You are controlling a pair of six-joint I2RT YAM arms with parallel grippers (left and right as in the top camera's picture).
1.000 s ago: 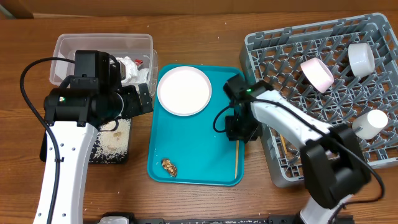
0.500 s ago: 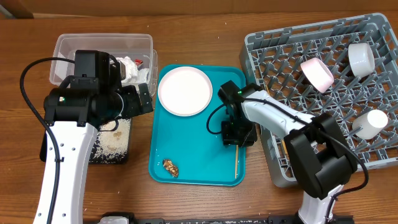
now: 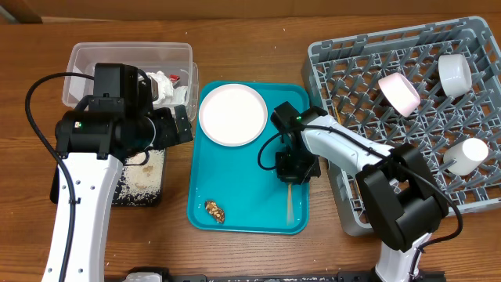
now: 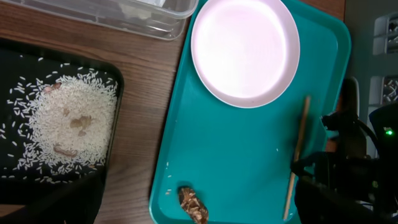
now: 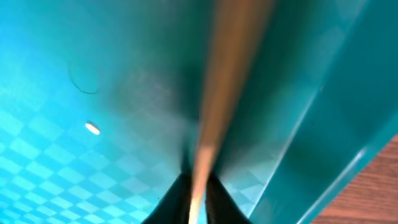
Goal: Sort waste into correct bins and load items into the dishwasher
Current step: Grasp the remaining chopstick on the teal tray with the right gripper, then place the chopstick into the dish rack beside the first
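- Had right gripper [image 5: 198, 186] clamped shut on 1 chopstick [image 5: 230, 74], flat near teal tray's [image 3: 243, 176] right edge.
- Needed a slow, level lift before swinging to dish rack [image 3: 322, 59].
- Had left gripper [image 3: 182, 125] wide open, empty.

Brown wood-grain table [image 3: 250, 55], evenly lit

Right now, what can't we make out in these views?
Overhead: the left arm covers part of the clear tub and most of the black tray.
Left wrist view: the top edge cuts off the clear tub.
Right wrist view: the chopstick between the right fingers is too close and blurred.
Overhead: the right arm hides the chopstick's upper end and the right fingers.
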